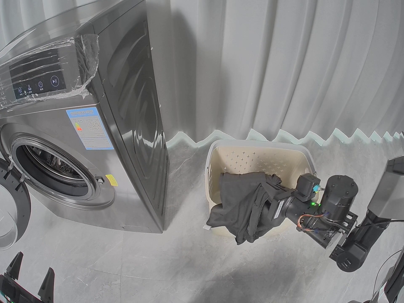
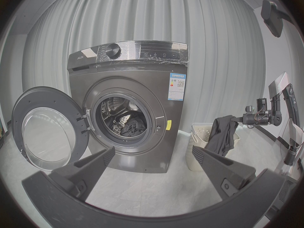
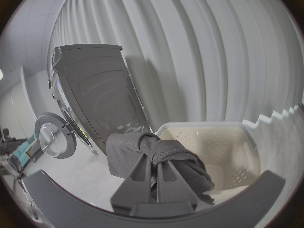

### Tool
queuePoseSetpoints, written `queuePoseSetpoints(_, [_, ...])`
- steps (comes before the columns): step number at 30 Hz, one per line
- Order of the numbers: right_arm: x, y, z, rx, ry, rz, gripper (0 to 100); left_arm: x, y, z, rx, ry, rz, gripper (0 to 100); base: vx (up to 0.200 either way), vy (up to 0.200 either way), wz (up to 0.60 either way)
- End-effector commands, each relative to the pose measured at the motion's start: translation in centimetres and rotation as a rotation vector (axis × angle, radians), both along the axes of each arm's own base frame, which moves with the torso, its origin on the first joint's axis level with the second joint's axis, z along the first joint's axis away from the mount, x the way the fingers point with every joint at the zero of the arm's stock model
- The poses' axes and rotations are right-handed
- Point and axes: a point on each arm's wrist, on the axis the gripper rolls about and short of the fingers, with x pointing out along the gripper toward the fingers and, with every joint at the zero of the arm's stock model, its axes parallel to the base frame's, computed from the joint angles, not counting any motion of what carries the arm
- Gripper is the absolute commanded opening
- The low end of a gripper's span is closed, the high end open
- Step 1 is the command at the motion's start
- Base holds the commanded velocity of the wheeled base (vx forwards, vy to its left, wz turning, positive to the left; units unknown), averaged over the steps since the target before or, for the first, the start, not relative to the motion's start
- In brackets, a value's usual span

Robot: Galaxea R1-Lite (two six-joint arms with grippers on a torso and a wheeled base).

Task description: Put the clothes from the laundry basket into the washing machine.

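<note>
I note my right claw [image 3: 157, 166] clamped on the dark garment [image 3: 133, 149] above the laundry basket [image 3: 202, 124], presumably to clear its rim; my left claw [image 2: 152, 150] gapes wide, empty.

Dark grey garment [image 1: 242, 207] pinched in right gripper [image 3: 157, 167], hanging over near rim of cream perforated laundry basket [image 1: 252, 158]. Left of basket, grey front-loading washing machine [image 1: 126, 106], door [image 2: 47, 127] swung wide open, dark clothes [image 2: 133, 127] inside drum.
</note>
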Motion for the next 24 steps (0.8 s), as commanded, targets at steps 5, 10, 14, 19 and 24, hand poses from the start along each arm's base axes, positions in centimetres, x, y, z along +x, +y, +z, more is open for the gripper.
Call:
queuePoseSetpoints(5, [0.4,-3.2,4.7,-0.041,-0.168,-0.17,0,0.0,0.0,-0.4,0.011,0.0,-0.002,100,0.0,0.0,0.0])
queuePoseSetpoints(10, [0.3,-3.7,5.7,-0.086,-0.146,-0.205,0,0.0,0.0,-0.4,0.002,0.0,-0.002,100,0.0,0.0,0.0])
queuePoseSetpoints(14, [-0.6,-4.0,7.0,-0.082,-0.15,-0.274,0,0.0,0.0,-0.4,-0.001,0.0,-0.002,100,0.0,0.0,0.0])
queuePoseSetpoints(19, [-1.7,-4.1,8.6,-0.055,-0.177,-0.296,0,0.0,0.0,-0.4,-0.001,0.0,-0.002,100,0.0,0.0,0.0])
queuePoseSetpoints(24, [-2.2,-4.2,8.9,-0.046,-0.185,-0.289,0,0.0,0.0,-0.4,0.0,0.0,-0.002,100,0.0,0.0,0.0])
